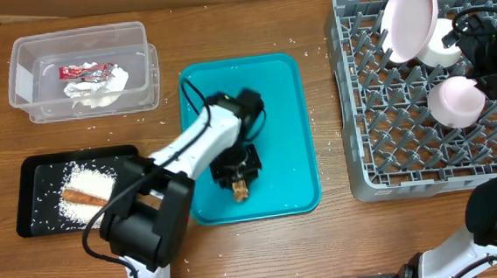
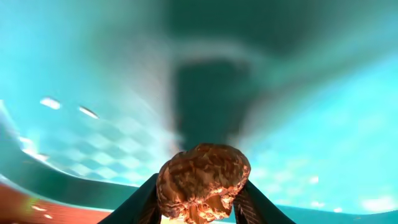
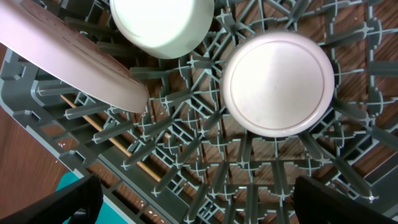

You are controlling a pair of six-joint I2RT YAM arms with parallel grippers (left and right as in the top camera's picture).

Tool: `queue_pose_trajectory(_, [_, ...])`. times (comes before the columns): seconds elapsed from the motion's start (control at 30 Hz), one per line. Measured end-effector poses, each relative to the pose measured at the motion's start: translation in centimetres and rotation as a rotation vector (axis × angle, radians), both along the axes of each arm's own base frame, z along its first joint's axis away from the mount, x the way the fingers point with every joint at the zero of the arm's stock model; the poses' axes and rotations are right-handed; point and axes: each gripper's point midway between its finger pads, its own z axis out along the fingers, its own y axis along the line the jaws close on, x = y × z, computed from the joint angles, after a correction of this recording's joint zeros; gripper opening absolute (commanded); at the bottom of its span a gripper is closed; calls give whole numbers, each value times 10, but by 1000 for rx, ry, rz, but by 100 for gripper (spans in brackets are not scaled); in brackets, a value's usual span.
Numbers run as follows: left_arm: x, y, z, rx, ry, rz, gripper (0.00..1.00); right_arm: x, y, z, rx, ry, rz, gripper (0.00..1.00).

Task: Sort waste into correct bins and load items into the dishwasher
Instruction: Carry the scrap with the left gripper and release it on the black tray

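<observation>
A small brown food lump sits between the two fingers of my left gripper, and both fingers press its sides. In the overhead view the left gripper is low over the teal tray, with the lump at its tip. My right gripper hangs open above the grey dish rack. The rack holds a pale pink plate, an upturned pink bowl and a white cup.
The clear tub at the back left holds a red-and-silver wrapper and a napkin. The black tray carries rice and a sausage stick. A thin wooden stick lies under the rack.
</observation>
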Motion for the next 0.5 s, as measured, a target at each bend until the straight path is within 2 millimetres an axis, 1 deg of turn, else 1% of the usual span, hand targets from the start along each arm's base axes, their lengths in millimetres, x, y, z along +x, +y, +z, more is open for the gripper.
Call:
queue_pose_trajectory(0.03, [12, 3, 6, -3, -26, 13, 38, 0, 0, 0, 0, 1, 0, 100])
queue_pose_trajectory(0.1, [25, 12, 14, 3, -51, 35, 37, 0, 0, 0, 0, 1, 0, 100])
queue_pose_trajectory(0.2, [32, 26, 24, 32, -47, 44, 37, 0, 0, 0, 0, 0, 0, 100])
queue_pose_trajectory(0.27, [44, 45, 41, 76, -63, 74, 37, 0, 0, 0, 1, 1, 0, 100])
queue_pose_trajectory(0.33, [58, 74, 60, 137, -83, 120, 37, 0, 0, 0, 0, 0, 0, 100])
queue_pose_trajectory(0.37, [67, 100, 74, 187, -102, 163, 37, 0, 0, 0, 0, 1, 0, 100])
queue_pose_trajectory(0.4, [75, 117, 81, 213, -124, 200, 37, 0, 0, 0, 0, 0, 0, 100])
queue_pose_trajectory(0.43, [81, 137, 86, 239, -139, 242, 37, 0, 0, 0, 0, 0, 0, 100])
queue_pose_trajectory(0.47, [86, 166, 90, 278, -151, 301, 38, 0, 0, 0, 0, 1, 0, 100])
queue_pose_trajectory(0.5, [86, 186, 91, 304, -149, 342, 38, 0, 0, 0, 0, 0, 0, 100])
